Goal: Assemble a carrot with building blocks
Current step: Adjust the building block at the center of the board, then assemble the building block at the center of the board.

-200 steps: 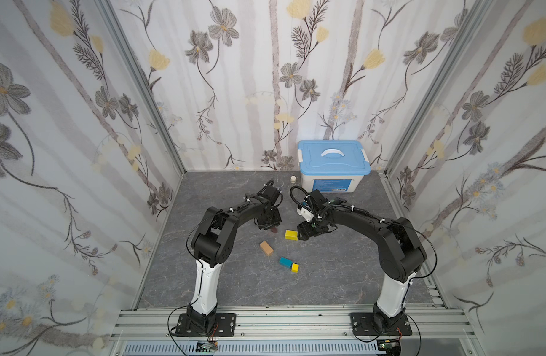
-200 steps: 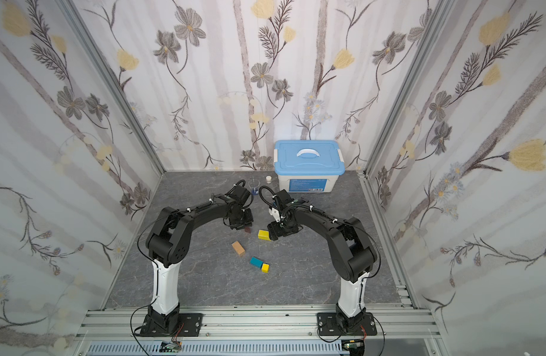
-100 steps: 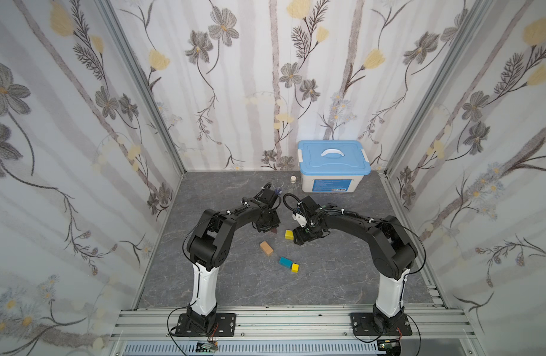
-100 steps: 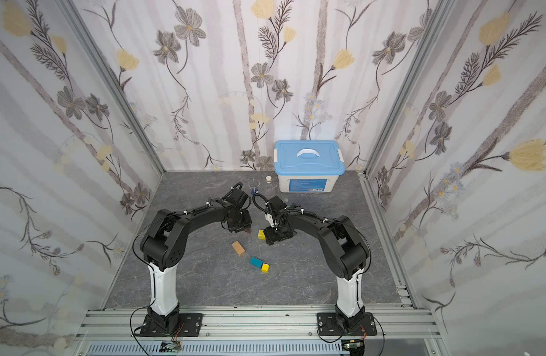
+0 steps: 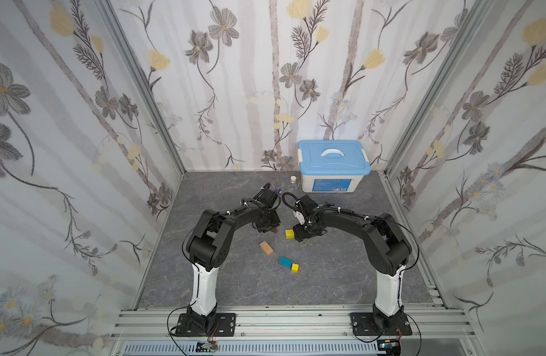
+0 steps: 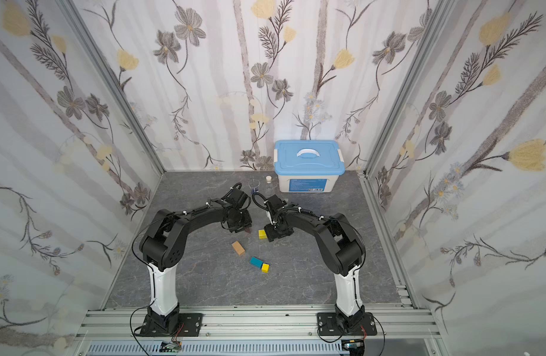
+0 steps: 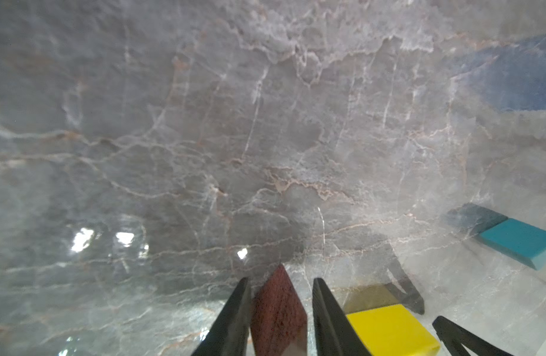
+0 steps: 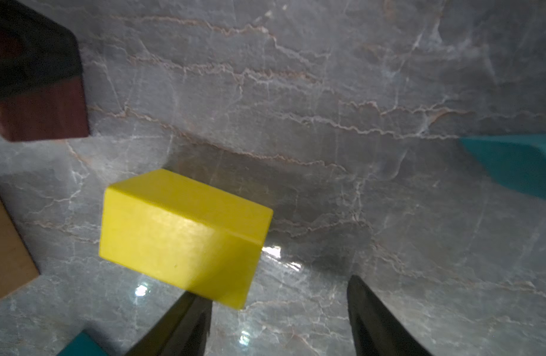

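While the maroon wedge (image 7: 278, 314) sits near the middle of the bench (image 5: 327, 277), the left gripper (image 7: 280, 283) straddles it, jaws close in, a slit of bench showing at one finger; whether they pinch it cannot be told. Just beside lies the yellow brick (image 8: 185, 237), at one fingertip of the right gripper (image 8: 278, 288), whose jaws are spread over bare bench. Nearer the front edge lie the tan brick (image 5: 266, 247) and the teal brick (image 5: 285, 262), which touches the small yellow cube (image 5: 294, 267).
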`<action>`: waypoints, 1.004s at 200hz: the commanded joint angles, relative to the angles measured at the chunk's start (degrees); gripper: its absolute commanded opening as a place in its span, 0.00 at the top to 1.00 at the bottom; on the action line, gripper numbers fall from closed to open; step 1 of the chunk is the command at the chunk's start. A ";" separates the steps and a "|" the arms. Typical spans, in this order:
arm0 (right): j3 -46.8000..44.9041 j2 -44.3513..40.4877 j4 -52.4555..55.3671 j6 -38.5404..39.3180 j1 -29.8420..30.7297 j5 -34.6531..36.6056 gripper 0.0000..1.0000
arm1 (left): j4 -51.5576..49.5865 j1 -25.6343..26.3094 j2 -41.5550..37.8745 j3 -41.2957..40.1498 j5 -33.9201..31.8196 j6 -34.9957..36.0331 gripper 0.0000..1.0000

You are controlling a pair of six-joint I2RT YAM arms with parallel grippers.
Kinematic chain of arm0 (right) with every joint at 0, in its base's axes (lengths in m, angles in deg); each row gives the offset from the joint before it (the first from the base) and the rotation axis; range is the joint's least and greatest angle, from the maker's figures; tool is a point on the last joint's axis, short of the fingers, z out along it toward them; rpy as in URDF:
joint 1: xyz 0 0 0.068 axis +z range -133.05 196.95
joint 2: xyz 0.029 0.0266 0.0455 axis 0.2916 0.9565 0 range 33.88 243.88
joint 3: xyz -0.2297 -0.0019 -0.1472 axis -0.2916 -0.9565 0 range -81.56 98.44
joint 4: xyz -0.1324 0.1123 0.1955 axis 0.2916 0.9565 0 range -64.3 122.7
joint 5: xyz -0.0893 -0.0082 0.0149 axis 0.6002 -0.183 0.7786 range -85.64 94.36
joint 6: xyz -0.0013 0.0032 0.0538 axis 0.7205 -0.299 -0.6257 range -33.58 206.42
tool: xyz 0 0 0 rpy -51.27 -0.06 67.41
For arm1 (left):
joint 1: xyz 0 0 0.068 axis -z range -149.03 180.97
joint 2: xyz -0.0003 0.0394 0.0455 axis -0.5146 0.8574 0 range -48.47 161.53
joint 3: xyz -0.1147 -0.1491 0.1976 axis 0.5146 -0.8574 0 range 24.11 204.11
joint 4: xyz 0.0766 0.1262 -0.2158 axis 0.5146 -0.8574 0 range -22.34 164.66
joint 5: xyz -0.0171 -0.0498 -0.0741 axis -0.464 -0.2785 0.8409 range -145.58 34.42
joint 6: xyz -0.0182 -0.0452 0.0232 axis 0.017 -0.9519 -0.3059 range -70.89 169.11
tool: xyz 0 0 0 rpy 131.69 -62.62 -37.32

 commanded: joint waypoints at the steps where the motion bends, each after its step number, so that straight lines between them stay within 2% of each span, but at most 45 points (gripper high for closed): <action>1: 0.26 0.01 0.01 -0.54 0.13 0.68 0.32 | -1.48 -0.07 -0.06 -0.34 -0.59 -0.93 0.62; 63: -1.15 -5.40 2.45 -1.01 0.05 -1.12 0.31 | -1.05 -0.16 -0.53 -0.67 0.10 -1.19 0.62; 91: -0.19 -7.93 4.56 -2.11 -2.58 -0.45 0.31 | -0.62 -0.22 -0.50 -1.13 0.37 -1.41 0.62; 133: 7.07 -1.64 5.74 -2.85 -8.97 -2.00 0.29 | 0.16 -0.16 0.00 -0.98 0.97 -1.99 0.64; 201: 14.25 4.80 8.62 -8.81 -12.42 0.10 0.34 | -0.01 -0.25 -0.08 -0.88 0.84 -1.47 0.65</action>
